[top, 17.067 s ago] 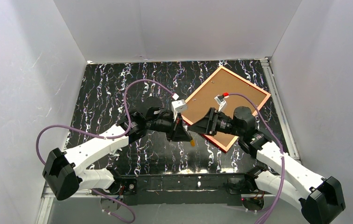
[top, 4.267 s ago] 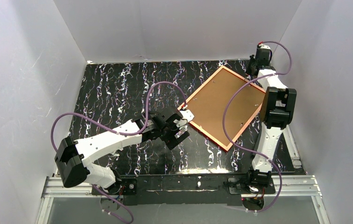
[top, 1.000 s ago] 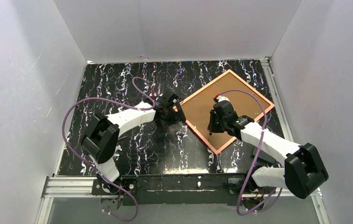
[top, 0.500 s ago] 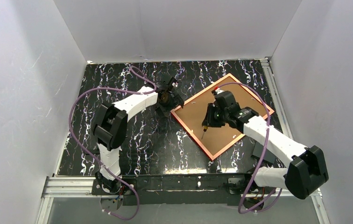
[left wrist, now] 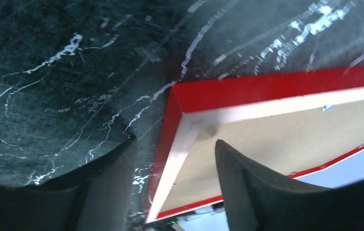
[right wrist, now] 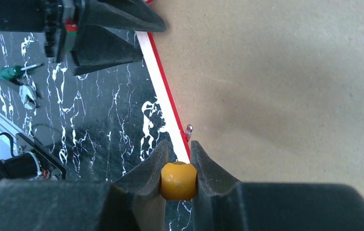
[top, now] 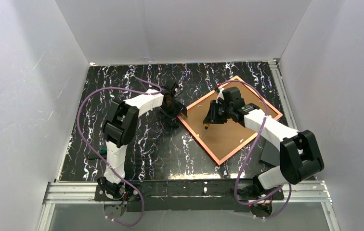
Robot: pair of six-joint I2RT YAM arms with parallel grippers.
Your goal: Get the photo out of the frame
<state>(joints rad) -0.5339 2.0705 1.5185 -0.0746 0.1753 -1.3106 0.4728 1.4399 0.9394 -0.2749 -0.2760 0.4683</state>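
The red frame (top: pixel 217 160) lies face down on the black marbled table, with its brown backing board (top: pixel 235 127) showing. The photo is hidden under that board. My left gripper (top: pixel 174 109) is at the frame's left corner. In the left wrist view my left gripper (left wrist: pixel 174 143) is open and straddles the frame's edge (left wrist: pixel 180 144), one finger (left wrist: pixel 247 187) over the board and the other beside the rim. My right gripper (top: pixel 209 120) hovers over the board's left part. In the right wrist view my right gripper (right wrist: pixel 178 147) is shut on a yellow screwdriver handle (right wrist: pixel 178 180), beside a small metal tab (right wrist: pixel 188 129).
A green-handled screwdriver (right wrist: pixel 14 72) and a small metal piece (right wrist: pixel 26 96) lie on the table to the left. A grey block (top: pixel 269 154) sits by the right arm. White walls stand on three sides of the table.
The frame has slid and turned a little to the left. My left gripper moved farther back and its jaws narrowed around the corner. My right gripper, with the screwdriver, moved up and left over the board.
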